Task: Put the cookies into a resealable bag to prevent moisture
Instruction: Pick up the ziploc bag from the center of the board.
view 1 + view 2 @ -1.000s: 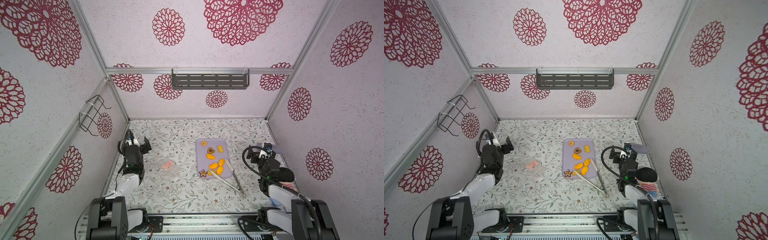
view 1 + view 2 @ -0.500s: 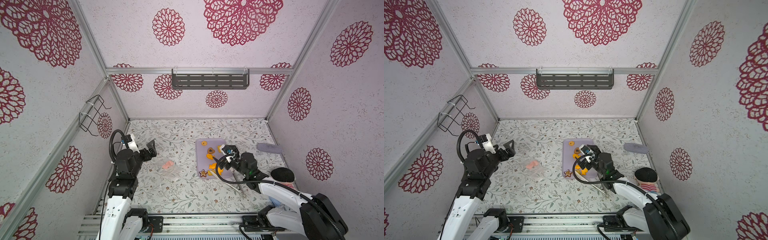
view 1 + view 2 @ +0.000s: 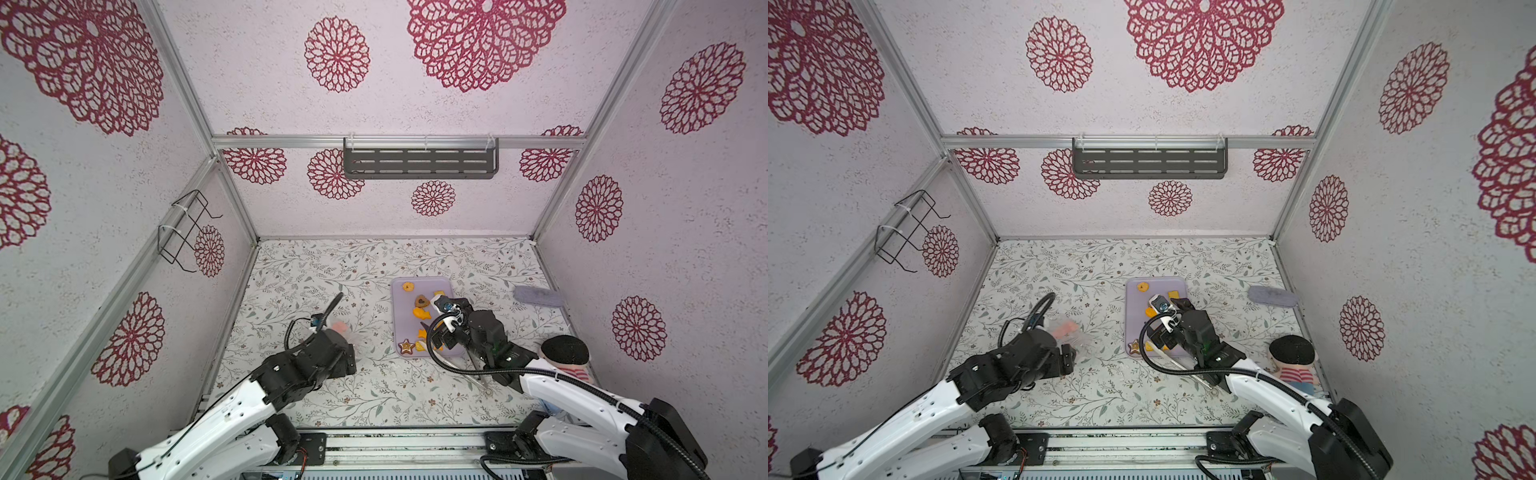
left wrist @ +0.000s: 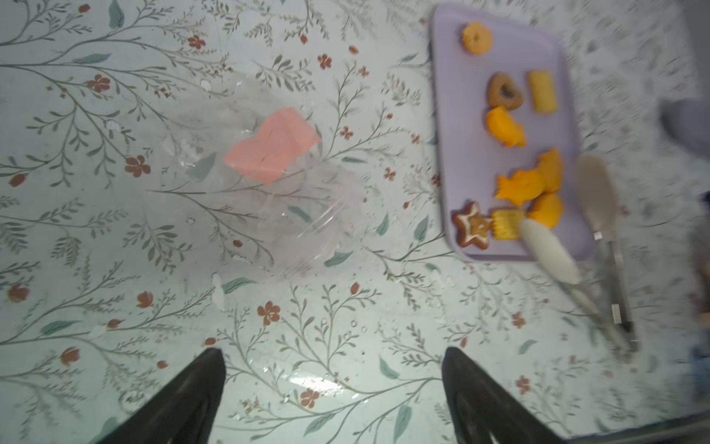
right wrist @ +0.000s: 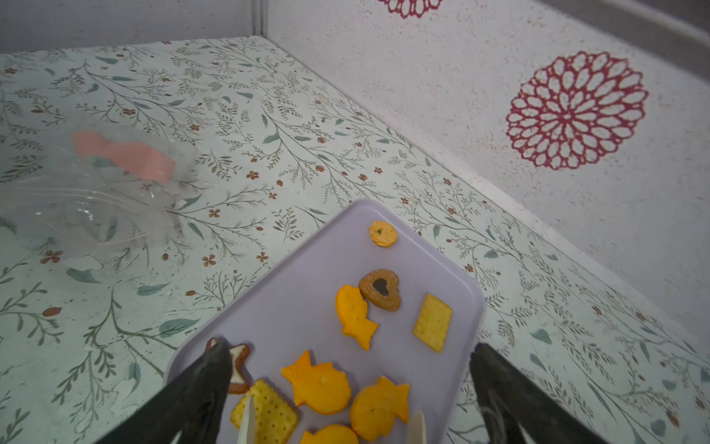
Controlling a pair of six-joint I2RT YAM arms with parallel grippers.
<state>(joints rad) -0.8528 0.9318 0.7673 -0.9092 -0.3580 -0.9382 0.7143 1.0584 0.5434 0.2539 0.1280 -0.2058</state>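
In both top views, orange-yellow and brown cookies (image 3: 420, 312) lie on a lavender tray (image 3: 401, 316) right of the table (image 3: 332, 270) centre. Left wrist: left gripper (image 4: 332, 351) spread near the clear, crinkly resealable bag (image 4: 269, 207), left of the tray. Right wrist: right gripper (image 5: 349, 346) spread above cookies.

White arm links (image 3: 232, 409), black joints (image 3: 299, 365), looping black corrugated cables (image 3: 433, 338)

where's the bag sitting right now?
The resealable bag lies on the table, to the left of the tray and not touching it, just ahead of the open left gripper in the left wrist view.
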